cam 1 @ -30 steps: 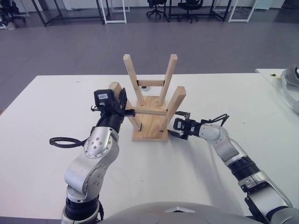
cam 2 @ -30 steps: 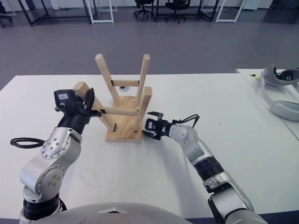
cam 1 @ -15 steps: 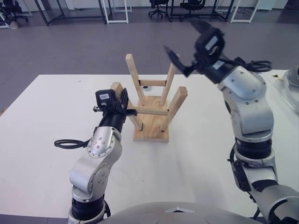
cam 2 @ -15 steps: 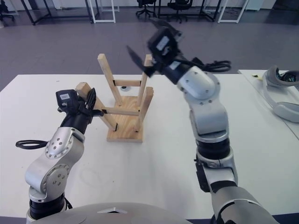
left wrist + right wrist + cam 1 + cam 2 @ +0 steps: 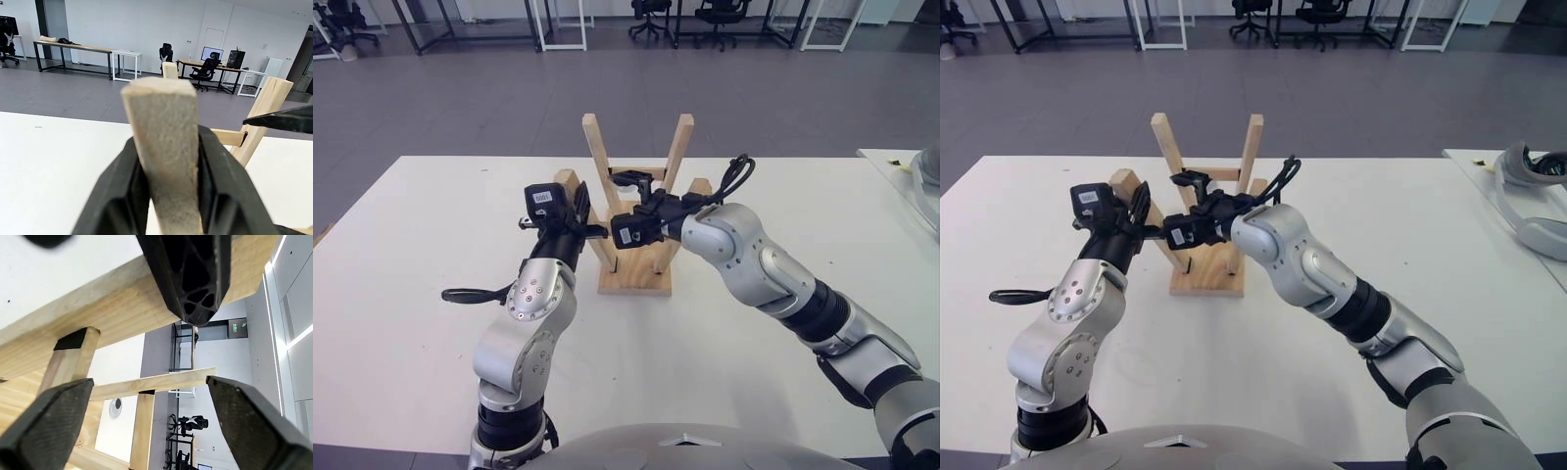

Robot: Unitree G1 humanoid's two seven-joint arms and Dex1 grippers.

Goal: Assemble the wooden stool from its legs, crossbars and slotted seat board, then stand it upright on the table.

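Clamping one leg [image 5: 164, 137] of the four-legged stool [image 5: 636, 279], the left pincer [image 5: 576, 211] sits tight; the right pincer [image 5: 640, 190] gapes wide, empty.

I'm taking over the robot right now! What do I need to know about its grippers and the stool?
Left gripper: shut on the near-left leg of the stool.
Right gripper: open, holding nothing, in among the upturned legs by a crossbar.
Stool: upside down on the white table, seat board flat down, four legs pointing up.
Done: legs and crossbars look fitted into the seat board.
Left: turn the stool over and stand it upright.
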